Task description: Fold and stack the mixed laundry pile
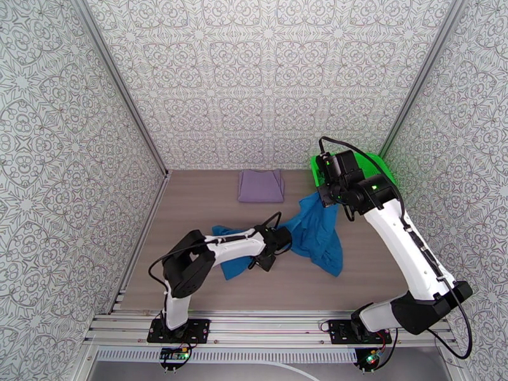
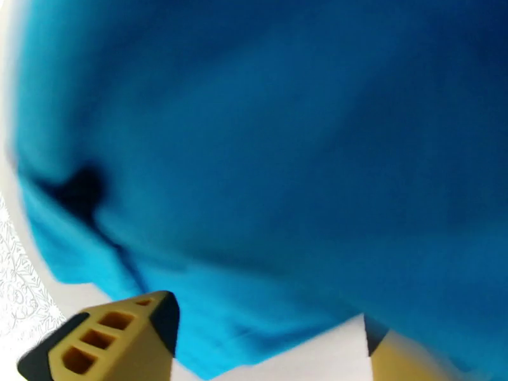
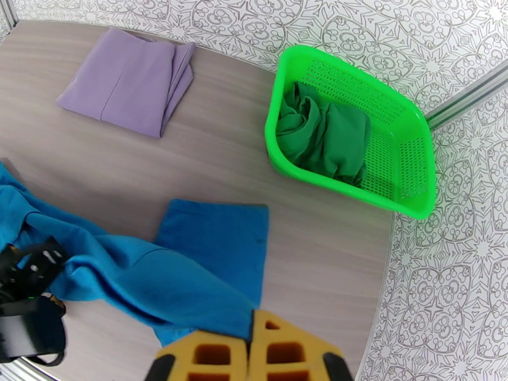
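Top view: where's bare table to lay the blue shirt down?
Free: the left strip between the side rail and the lavender garment; the near strip before the blue shirt. Crowded: centre, under shirt and left arm; right corner by the green basket.

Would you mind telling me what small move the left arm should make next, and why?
Probably close the left fingers on the blue shirt just ahead: they stand open, while the shut right fingers hold its other end raised, so both arms could spread it flat.
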You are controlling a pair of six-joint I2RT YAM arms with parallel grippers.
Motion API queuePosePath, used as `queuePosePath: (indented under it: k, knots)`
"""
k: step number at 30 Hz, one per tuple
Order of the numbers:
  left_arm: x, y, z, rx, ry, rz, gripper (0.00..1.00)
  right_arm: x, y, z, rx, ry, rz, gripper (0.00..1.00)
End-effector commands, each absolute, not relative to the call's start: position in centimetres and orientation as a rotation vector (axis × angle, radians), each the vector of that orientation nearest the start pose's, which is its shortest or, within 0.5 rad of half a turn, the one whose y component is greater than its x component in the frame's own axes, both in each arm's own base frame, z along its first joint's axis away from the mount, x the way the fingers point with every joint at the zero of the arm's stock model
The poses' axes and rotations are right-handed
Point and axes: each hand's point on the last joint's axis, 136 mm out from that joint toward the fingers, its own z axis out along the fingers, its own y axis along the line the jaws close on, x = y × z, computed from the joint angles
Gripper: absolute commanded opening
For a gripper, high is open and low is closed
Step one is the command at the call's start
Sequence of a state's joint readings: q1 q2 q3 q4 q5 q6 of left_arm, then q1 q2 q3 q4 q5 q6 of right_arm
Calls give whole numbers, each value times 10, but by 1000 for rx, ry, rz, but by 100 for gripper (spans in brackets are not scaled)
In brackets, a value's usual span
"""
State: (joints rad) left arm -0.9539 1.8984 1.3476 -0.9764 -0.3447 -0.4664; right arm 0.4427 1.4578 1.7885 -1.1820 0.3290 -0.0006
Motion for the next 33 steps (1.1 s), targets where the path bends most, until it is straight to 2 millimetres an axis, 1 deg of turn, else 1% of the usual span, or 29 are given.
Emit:
queuePosePath:
  k: [1, 3, 5, 7, 9, 10, 12, 14, 17, 18, 22, 27, 30, 33]
  knots:
    - [244, -227, 83, 609, 2782, 363, 81, 353, 98, 337, -357, 2321, -206, 0]
    - [232, -212, 82, 574, 2844, 339, 78, 354, 94, 338, -351, 2320, -209, 0]
    - [219, -204, 76, 539, 2905, 279, 76, 357, 86, 340, -333, 2321, -222, 0]
    - [207, -205, 70, 512, 2945, 182, 75, 362, 75, 345, -296, 2315, -238, 0]
    - [200, -209, 66, 499, 2955, 105, 75, 368, 64, 350, -261, 2307, -264, 0]
    - [198, -210, 64, 500, 2958, 80, 75, 371, 58, 352, -246, 2303, -281, 0]
    - [194, -210, 61, 512, 2961, 85, 76, 378, 49, 355, -224, 2301, -316, 0]
    - [194, -207, 56, 523, 2961, 122, 74, 383, 44, 357, -208, 2299, -335, 0]
    - [198, -208, 48, 552, 2944, 170, 68, 389, 45, 356, -211, 2303, -339, 0]
    - [201, -210, 45, 561, 2934, 181, 65, 391, 46, 354, -214, 2307, -337, 0]
    - [206, -220, 36, 644, 2906, 217, 60, 393, 48, 349, -223, 2321, -329, 0]
    - [195, -228, 26, 754, 2928, 256, 60, 394, 45, 350, -223, 2319, -343, 0]
    - [193, -223, 20, 766, 2941, 289, 61, 394, 46, 350, -224, 2321, -337, 0]
    - [197, -219, 13, 749, 2953, 290, 61, 394, 46, 348, -228, 2325, -332, 0]
